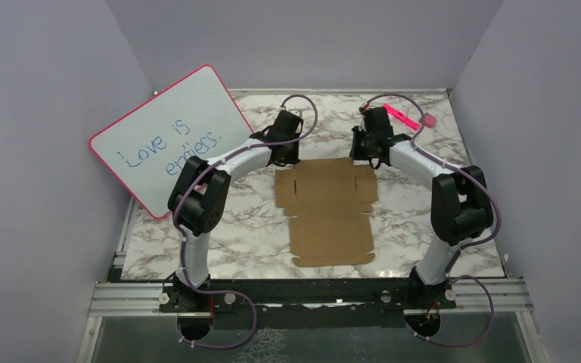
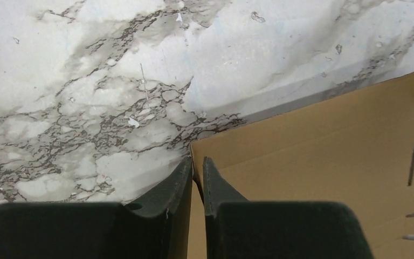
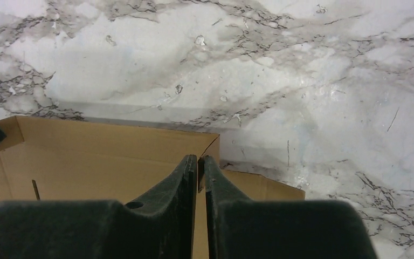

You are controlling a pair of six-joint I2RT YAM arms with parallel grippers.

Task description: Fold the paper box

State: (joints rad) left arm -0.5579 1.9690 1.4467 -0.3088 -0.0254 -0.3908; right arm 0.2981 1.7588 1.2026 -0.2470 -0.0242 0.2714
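The paper box (image 1: 325,215) lies as a flat brown die-cut sheet in the middle of the marble table. My left gripper (image 1: 286,157) is at its far left corner. In the left wrist view the gripper (image 2: 197,164) is shut on the upturned cardboard edge of the paper box (image 2: 312,162). My right gripper (image 1: 365,155) is at the far right corner. The right wrist view shows this gripper (image 3: 200,161) pinching the raised edge of the paper box (image 3: 97,156), with a side flap lying flat to its right.
A pink-framed whiteboard (image 1: 170,140) with blue writing leans against the left wall. A pink marker (image 1: 401,113) and a small pink eraser (image 1: 428,119) lie at the back right. Purple walls close in three sides of the table (image 1: 242,234).
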